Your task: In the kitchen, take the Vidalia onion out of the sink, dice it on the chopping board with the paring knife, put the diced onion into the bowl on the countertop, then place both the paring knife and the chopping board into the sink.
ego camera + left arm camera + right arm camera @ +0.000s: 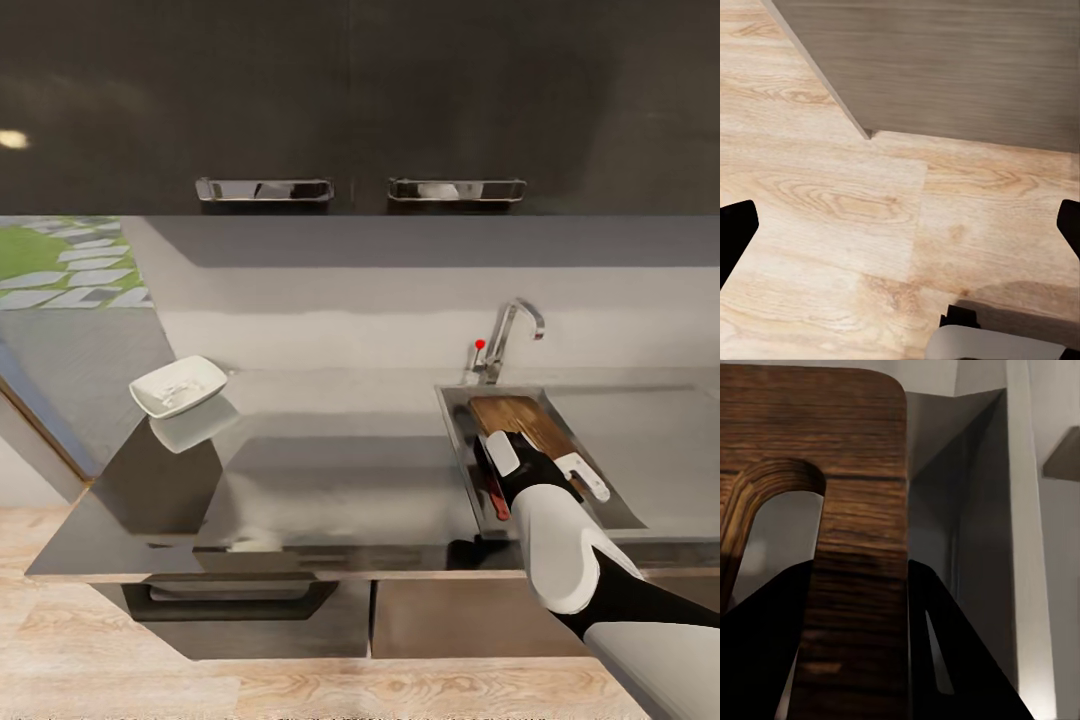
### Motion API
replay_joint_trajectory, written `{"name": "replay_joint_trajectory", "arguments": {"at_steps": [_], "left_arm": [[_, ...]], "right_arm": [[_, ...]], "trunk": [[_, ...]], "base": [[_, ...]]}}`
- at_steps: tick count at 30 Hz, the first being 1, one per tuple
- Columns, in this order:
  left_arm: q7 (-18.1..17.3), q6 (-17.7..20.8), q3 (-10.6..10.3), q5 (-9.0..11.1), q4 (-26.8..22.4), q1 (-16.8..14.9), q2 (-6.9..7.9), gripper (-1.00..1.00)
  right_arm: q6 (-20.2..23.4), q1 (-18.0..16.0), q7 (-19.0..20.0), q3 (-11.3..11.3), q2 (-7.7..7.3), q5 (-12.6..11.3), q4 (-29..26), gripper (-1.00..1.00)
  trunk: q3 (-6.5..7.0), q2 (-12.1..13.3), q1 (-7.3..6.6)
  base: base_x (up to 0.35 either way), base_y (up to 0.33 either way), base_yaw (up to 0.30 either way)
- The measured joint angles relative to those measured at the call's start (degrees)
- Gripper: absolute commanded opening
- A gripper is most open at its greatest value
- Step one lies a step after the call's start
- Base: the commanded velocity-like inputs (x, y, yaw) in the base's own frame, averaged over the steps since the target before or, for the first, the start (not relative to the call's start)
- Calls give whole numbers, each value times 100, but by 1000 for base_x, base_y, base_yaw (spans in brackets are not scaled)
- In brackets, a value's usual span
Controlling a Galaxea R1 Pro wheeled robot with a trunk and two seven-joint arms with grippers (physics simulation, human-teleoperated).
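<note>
Right wrist view puts you directly behind the right gripper (859, 652): its two dark fingers (765, 660) stand on either side of the handle strip of the chopping board (817, 457), closed against it, so you are holding the board by the bar beside its cut-out slot. The fingertips themselves are in view, one in the slot and one at the board's outer edge. Beyond the board you see the grey inner walls and one corner of the sink (967, 510).

In the head view, your right gripper (520, 465) sits over the near end of the chopping board (515, 418), and your forearm covers that end. The board lies in the sink (455, 430) with its long axis running from the near right toward the far left, its far end pointing at the tap (510, 335). Whether the board rests on the basin floor or is tilted off it cannot be made out. The paring knife (495, 490) lies in the basin along the board's left edge — only its red handle is clear; the blade is too dark to separate from the steel.

The bowl (178, 386) stands at the far left of the countertop (330, 480), well apart from the sink; pale bits show inside it, too small to resolve.

Left wrist view shows the left gripper (900, 232) with its fingers (735, 232) spread wide over wooden floor — holding nothing.
</note>
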Motion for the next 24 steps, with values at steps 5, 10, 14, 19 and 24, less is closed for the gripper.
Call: {"name": "replay_joint_trajectory", "arguments": {"at_steps": [5,10,14,19,24], "left_arm": [[0,0,4,1,0,1,0,100],[0,0,-2,0,0,0,0,100],[0,0,-2,0,0,3,-1,100],[0,0,0,0,0,3,0,100],[0,0,4,0,0,3,0,100]], "right_arm": [[0,0,5,1,6,-4,7,-100],[0,0,9,0,7,-8,14,-100],[0,0,9,0,8,-10,9,-100],[0,-1,9,0,8,-14,6,-100],[-1,-1,9,2,8,-12,5,-100]], "trunk": [[-45,0,-1],[-91,0,-2],[-127,0,0],[-144,-1,0],[-146,-2,-2]], "base": [[59,8,0],[164,9,0],[56,1,0],[4,0,0],[127,0,0]]}}
